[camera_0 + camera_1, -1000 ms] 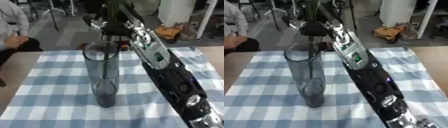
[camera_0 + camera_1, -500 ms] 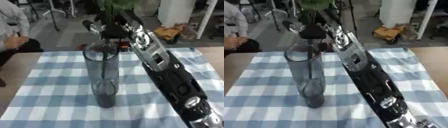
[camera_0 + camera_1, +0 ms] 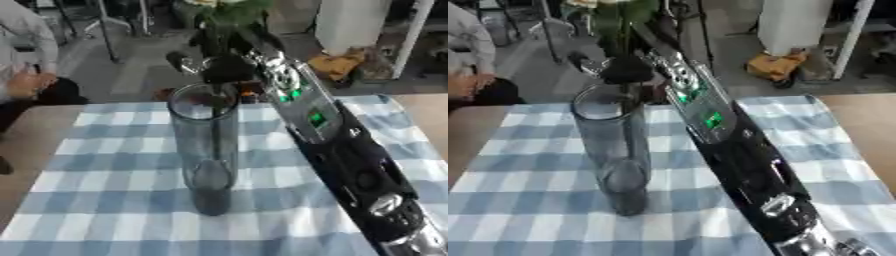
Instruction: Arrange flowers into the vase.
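1. Right hand (image 3: 226, 67) at upper centre, fingers curled round the flower (image 3: 229, 11) stem — pinching it just above the vase (image 3: 206, 145) mouth.
2. The stem's lower part runs down inside the vase; leaves and pale bloom stand above the hand.
3. The flower looks light, bendy and easily crushed — best held low on the stem.
4. The vase, tall clear glass on the checked cloth (image 3: 114, 200), seems tippy.

Soft daylight; overall motion blur
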`<state>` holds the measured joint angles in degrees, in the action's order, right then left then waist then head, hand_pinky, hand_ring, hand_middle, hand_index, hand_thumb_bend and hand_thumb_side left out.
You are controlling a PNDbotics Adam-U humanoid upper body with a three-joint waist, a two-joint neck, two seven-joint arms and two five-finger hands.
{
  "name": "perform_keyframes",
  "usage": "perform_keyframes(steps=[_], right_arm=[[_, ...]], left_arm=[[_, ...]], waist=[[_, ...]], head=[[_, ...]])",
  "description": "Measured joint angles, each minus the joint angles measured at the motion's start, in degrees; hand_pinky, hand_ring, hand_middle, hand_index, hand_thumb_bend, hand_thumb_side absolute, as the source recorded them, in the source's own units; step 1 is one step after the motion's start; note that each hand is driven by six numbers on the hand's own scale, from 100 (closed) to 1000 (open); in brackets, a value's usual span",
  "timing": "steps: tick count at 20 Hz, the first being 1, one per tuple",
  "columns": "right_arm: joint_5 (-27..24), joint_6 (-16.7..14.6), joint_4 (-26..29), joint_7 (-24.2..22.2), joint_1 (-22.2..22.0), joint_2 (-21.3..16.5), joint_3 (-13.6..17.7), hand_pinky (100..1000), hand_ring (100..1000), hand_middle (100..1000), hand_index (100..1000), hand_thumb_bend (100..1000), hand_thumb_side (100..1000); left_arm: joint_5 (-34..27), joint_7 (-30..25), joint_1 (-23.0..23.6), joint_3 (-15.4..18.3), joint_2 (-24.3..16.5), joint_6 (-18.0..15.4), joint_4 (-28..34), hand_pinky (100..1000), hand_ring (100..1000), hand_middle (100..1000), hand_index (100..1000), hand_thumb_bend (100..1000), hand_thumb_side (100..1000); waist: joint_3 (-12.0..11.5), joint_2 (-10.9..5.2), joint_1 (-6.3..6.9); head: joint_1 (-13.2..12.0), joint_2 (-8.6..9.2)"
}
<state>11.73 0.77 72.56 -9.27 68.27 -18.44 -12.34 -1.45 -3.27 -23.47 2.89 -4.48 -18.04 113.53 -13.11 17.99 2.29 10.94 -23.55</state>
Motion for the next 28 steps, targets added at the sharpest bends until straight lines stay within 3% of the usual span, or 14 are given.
perform_keyframes(steps=[6,28], right_arm=[[0.53,0.12,0.72,-0.46,-0.21,0.0,-0.02,537,782,100,336,426,277],[2.84,1.27,0.88,-6.86,-0.73,-0.5,-0.05,603,841,100,361,433,321]], left_arm=[[0.0,-0.05,0.0,-0.01,0.0,0.05,0.0,395,610,715,818,100,1000],[-0.1,-0.08,0.05,-0.04,0.0,0.11,0.0,393,610,717,819,100,1000]], waist=[[0.08,-0.03,0.02],[0.38,-0.16,0.11]], head=[[-0.03,0.02],[-0.24,0.2]])
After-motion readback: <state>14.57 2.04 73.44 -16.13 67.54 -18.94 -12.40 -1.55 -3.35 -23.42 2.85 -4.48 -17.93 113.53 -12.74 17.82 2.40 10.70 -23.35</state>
